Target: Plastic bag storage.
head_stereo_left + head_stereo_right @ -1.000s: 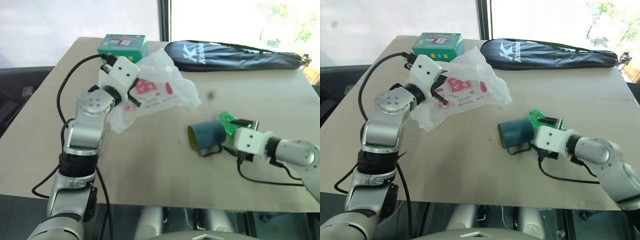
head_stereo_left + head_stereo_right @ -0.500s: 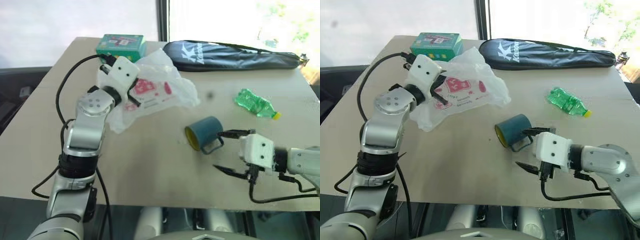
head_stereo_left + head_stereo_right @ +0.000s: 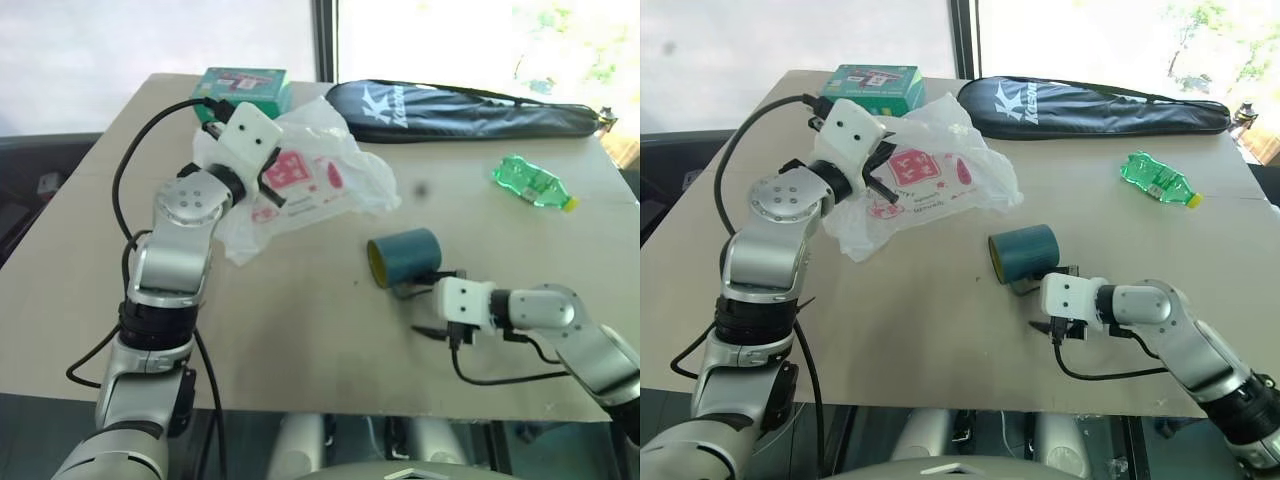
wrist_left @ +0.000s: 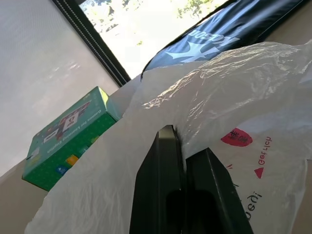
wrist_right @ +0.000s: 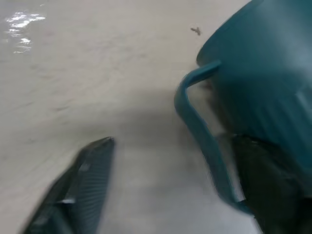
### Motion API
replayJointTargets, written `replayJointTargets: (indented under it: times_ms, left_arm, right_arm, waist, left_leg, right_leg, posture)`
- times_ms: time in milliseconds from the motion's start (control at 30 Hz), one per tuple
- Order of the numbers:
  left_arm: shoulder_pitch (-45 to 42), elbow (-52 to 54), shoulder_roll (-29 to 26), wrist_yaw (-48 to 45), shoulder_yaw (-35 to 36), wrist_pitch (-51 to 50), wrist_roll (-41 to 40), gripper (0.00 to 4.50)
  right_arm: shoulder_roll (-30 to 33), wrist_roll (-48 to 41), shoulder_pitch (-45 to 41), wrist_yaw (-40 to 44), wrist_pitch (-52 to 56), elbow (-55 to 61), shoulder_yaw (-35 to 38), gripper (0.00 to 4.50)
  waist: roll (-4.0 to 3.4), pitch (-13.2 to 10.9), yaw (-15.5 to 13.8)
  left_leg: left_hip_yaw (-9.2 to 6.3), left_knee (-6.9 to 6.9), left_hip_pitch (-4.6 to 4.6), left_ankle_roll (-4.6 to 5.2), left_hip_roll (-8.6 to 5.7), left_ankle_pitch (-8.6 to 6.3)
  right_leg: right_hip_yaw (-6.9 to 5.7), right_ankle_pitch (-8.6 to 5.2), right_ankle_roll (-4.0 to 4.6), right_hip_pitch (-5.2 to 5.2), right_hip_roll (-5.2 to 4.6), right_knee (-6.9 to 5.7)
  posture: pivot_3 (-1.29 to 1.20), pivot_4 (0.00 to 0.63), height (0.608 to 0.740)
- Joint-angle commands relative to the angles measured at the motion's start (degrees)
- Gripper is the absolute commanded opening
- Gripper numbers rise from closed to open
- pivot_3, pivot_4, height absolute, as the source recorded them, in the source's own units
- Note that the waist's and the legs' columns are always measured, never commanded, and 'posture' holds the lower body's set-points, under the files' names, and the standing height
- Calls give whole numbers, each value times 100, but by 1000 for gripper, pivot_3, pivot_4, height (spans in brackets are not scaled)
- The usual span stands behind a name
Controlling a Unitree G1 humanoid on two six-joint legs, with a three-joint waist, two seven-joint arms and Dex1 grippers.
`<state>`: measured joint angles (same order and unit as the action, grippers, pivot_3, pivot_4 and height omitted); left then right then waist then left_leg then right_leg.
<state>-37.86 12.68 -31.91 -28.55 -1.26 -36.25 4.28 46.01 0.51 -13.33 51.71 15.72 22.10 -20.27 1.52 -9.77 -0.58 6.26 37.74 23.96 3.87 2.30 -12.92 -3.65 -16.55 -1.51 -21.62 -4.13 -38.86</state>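
The left gripper [image 4: 183,146] stays clamped on the bag [image 3: 320,180] near the table's [image 3: 300,330] far left corner, beside the green box [image 3: 243,88]. The right gripper [image 5: 165,185] has dropped to the mug [image 3: 403,257] right of mid-table, its 2 fingers apart astride the handle [image 5: 197,131]; the bottle [image 3: 530,182] now lies clear, so the mug probably gets stowed next.
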Motion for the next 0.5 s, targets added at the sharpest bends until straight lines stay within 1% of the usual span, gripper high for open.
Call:
replayJointTargets:
  times_ms: [33,67,133,167,200,267,367,500]
  left_arm:
    - [-98,249,-53,16,66,-66,-38,0]
    - [-116,260,-50,7,69,-102,-53,0]
    - [-154,279,-49,-6,66,-164,-77,0]
    - [-168,283,-50,-8,63,-184,-92,0]
    - [-181,291,-49,-7,59,-206,-106,0]
    - [-210,294,-43,-6,53,-251,-148,0]
    - [-255,261,-23,9,63,-291,-188,0]
    - [-334,212,34,59,85,-356,-236,0]
  right_arm:
    - [-53,543,-299,-77,-318,-464,-156,2278]
    - [-59,622,-373,-46,-372,-543,-203,1782]
    - [-55,733,-477,9,-485,-620,-228,966]
    - [-57,753,-502,36,-508,-637,-216,448]
    - [-38,762,-525,89,-541,-637,-196,65]
    - [-59,565,-544,204,-433,-514,-39,65]
    - [-149,38,-522,354,-82,-116,265,65]
    - [-275,-402,-499,283,387,308,615,65]
  waist:
    - [0,0,5]
    - [0,0,6]
    - [0,0,-1]
    - [0,0,-11]
    - [0,0,-19]
    - [0,0,-22]
    - [0,-1,-18]
    - [0,-2,-16]
  left_leg:
    - [0,1,0,0,0,0]
    - [1,6,0,0,0,0]
    - [3,8,0,0,-1,0]
    - [1,9,0,0,-1,0]
    - [0,10,0,0,-1,0]
    - [-2,11,1,0,-1,0]
    - [-2,11,3,0,-1,0]
    - [-5,10,7,0,-1,0]
  right_leg:
    - [0,0,0,1,0,1]
    - [0,1,-1,2,0,0]
    - [0,1,-1,2,-2,0]
    - [-1,1,-1,3,-2,0]
    - [-2,1,-1,3,-3,-1]
    - [-3,1,-1,4,-3,-2]
    - [-3,1,0,3,-3,-1]
    - [-5,1,1,2,-3,-1]
  posture:
    - [0,150,740]
    - [0,150,740]
    - [0,150,740]
    - [0,150,740]
    - [0,150,740]
    - [0,150,740]
    - [0,150,740]
    - [0,150,740]
